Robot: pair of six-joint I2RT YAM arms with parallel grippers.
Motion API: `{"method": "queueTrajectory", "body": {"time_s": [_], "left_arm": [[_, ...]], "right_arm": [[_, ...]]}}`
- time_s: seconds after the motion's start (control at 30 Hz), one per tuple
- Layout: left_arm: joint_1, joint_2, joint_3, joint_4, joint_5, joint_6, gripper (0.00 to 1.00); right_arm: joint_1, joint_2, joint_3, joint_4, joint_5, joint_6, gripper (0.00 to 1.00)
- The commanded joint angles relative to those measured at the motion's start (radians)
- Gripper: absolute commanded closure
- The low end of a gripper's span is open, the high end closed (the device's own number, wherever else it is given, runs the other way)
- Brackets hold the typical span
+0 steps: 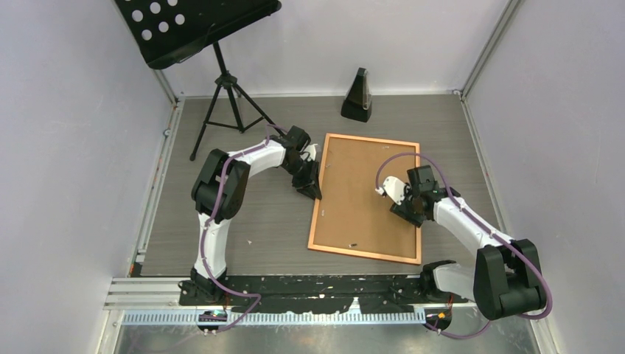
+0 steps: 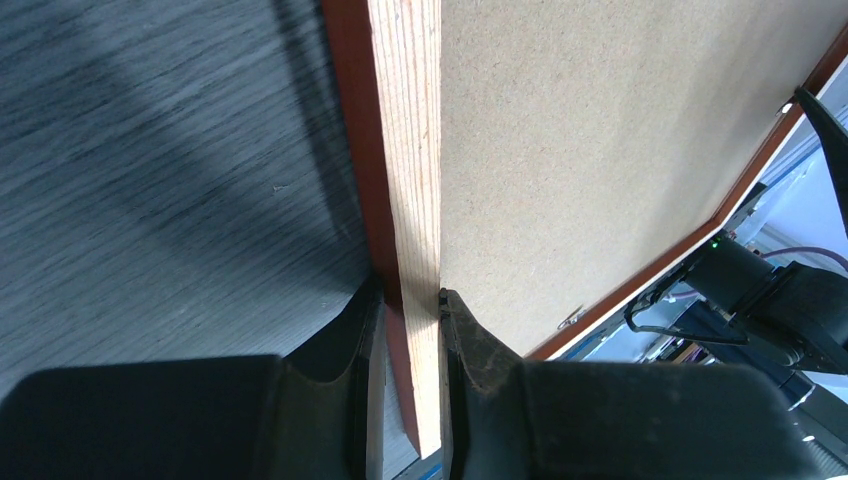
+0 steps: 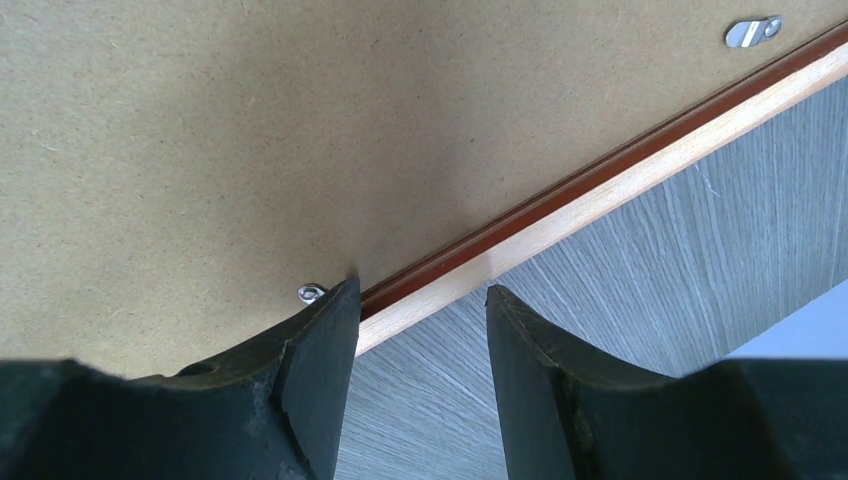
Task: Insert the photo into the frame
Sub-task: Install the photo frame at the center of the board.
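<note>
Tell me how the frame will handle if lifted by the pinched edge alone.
The frame looks stiff: wood rails around a flat backing board, so it probably won't flop. Pinched at one edge only by the left gripper, it would likely sag and twist in the jaws. Being thin, it is probably light.

Grey wood-grain table (image 1: pixel 250 214). Centre-right: copper-orange thin-edged rectangular picture frame (image 1: pixel 365 255) lying back up, plain brown fibreboard backing panel (image 1: pixel 361 199) inside it. Far left: black tripod music stand (image 1: pixel 225 96). Far centre: black pyramid-shaped metronome (image 1: pixel 357 97), just beyond frame.
</note>
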Motion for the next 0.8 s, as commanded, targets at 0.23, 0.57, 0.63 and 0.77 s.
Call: {"method": "queueTrajectory", "body": {"time_s": [0.23,0.57,0.63,0.77], "left_arm": [[-0.007,0.051,-0.002,-0.011,-0.018,0.025,1.0],[-0.004,0.045,-0.003,-0.01,-0.017,0.021,1.0],[-0.004,0.045,-0.003,-0.009,-0.014,0.022,1.0],[-0.005,0.044,-0.003,-0.009,-0.013,0.019,1.0]], "right_arm": [[-0.033,0.058,0.001,-0.164,-0.115,-0.048,0.41],[-0.108,0.083,0.149,-0.098,-0.135,0.123,0.41],[-0.116,0.092,0.182,-0.078,-0.143,0.172,0.41],[-0.12,0.122,0.24,-0.048,-0.149,0.247,0.4]]}}
